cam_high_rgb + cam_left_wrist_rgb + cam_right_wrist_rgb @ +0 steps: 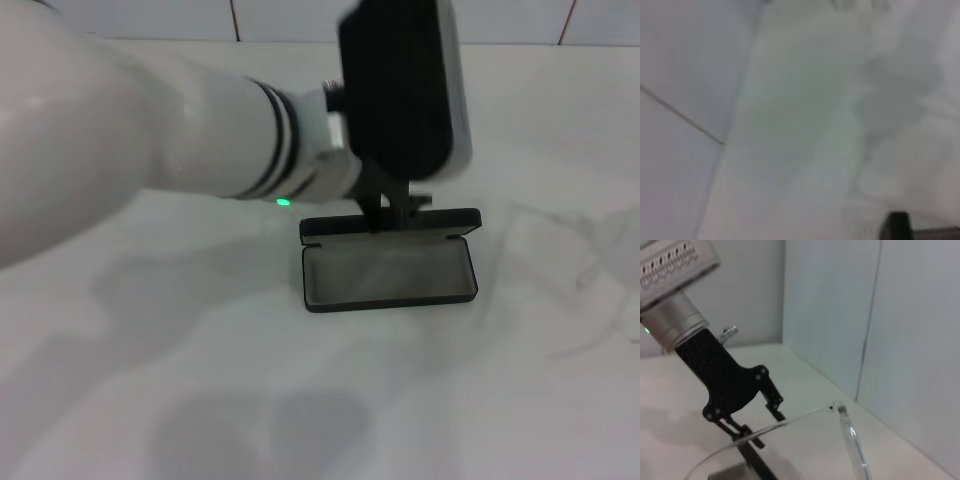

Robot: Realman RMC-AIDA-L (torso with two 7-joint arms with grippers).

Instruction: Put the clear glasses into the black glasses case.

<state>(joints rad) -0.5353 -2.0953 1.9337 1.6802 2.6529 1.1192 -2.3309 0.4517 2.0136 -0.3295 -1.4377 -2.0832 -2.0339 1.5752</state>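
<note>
Left gripper (388,215) at the far edge of the open black glasses case (390,275); clear glasses (585,270) off to the right.

Case lies mid-table (200,380), lid back, grey lining up, nothing visible inside. Left gripper fingers come down onto the lid's far edge; they're part open. Glasses are right of the case, apart from it; right wrist view shows them close up (845,430). Right gripper isn't visible, state unknown.
</note>
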